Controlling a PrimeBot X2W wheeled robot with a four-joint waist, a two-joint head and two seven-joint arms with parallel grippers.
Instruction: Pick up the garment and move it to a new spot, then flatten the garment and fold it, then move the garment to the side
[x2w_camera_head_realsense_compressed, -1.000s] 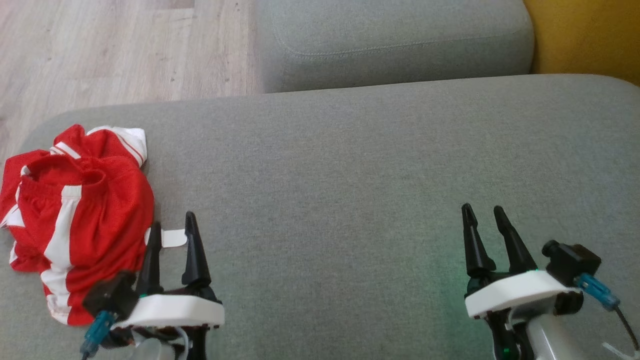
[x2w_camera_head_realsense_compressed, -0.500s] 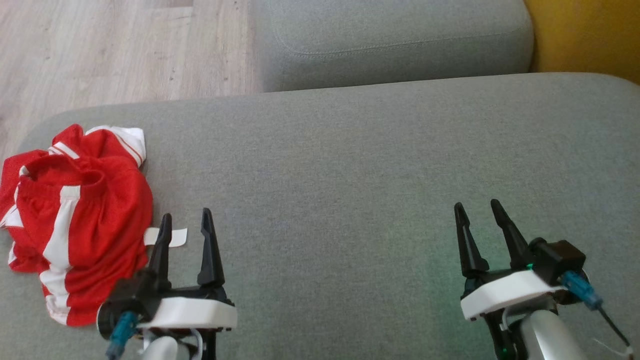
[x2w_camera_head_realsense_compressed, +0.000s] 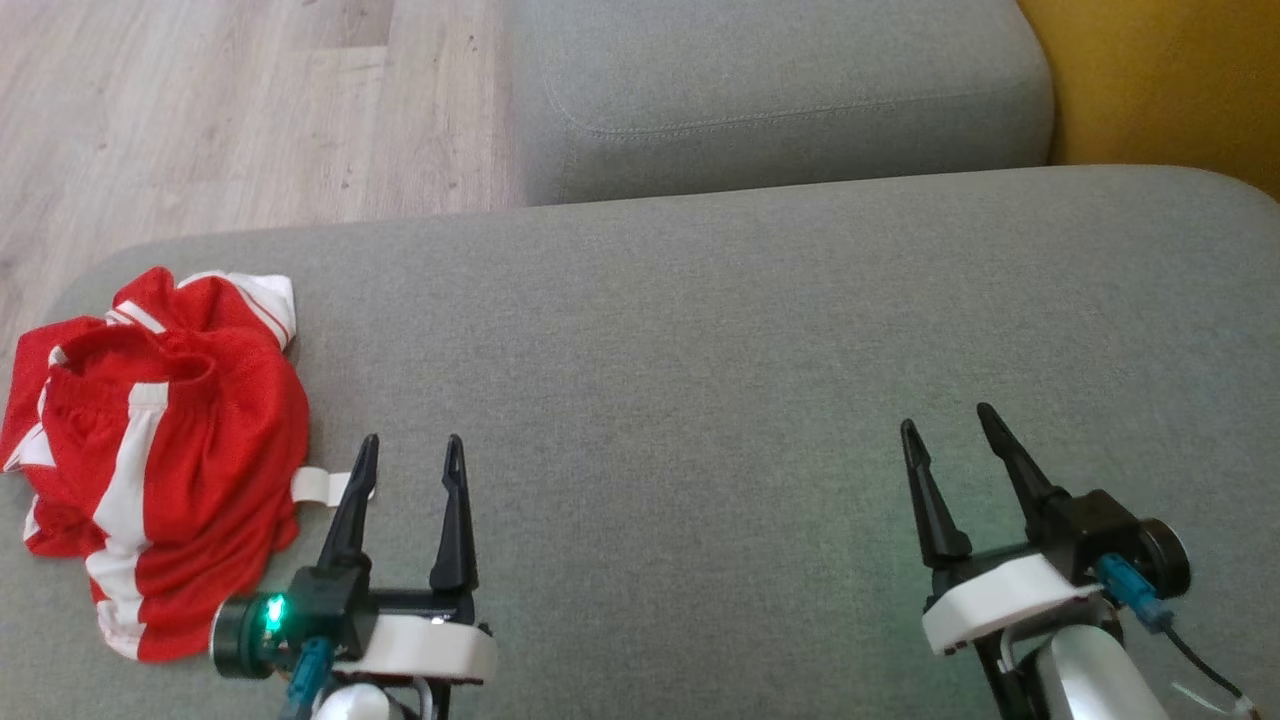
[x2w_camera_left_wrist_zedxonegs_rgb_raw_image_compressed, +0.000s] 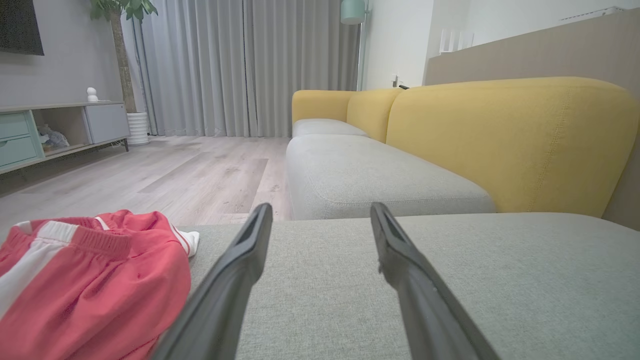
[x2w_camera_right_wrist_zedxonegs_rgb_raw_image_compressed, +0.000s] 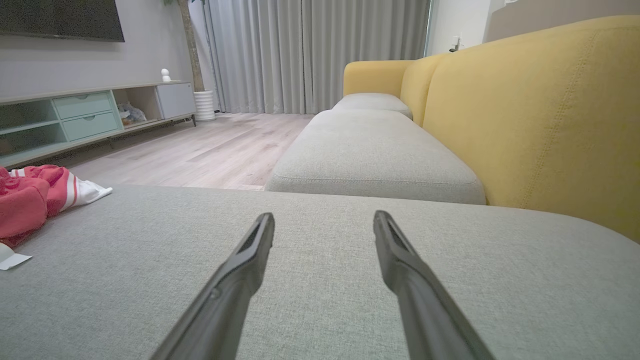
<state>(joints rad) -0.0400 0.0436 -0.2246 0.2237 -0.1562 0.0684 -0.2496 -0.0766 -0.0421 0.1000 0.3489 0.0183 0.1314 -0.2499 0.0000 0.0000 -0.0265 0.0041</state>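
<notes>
1. One strip of pale wood-plank floor (x2w_camera_head_realsense_compressed: 200, 110) runs along the far left, beyond the rounded edge of the seat.
2. A crumpled red mesh garment (x2w_camera_head_realsense_compressed: 160, 460) with white stripes lies in a heap at the left end of the wide grey fabric seat cushion (x2w_camera_head_realsense_compressed: 700, 350) (its gathered waistband faces up). Neither gripper holds it.
3. A small white fabric tag (x2w_camera_head_realsense_compressed: 318, 486) sticks out from the garment's right edge and lies flat on the cushion. In the head view, one dark finger crosses in front of it; whether they touch cannot be told.
4. The left gripper (x2w_camera_head_realsense_compressed: 413, 440) hovers just beside the garment, on its right. Its two long dark fingers are spread apart with nothing between them (a green light glows on its wrist housing).
5. A second grey cushion (x2w_camera_head_realsense_compressed: 780, 90) sits behind the first, with a narrow gap between them.
6. The right gripper (x2w_camera_head_realsense_compressed: 945, 416) hangs over bare cushion, well apart from the garment. Its fingers are likewise parted and empty.
7. A mustard-yellow upholstered backrest (x2w_camera_head_realsense_compressed: 1160, 80) closes off the far right corner.
</notes>
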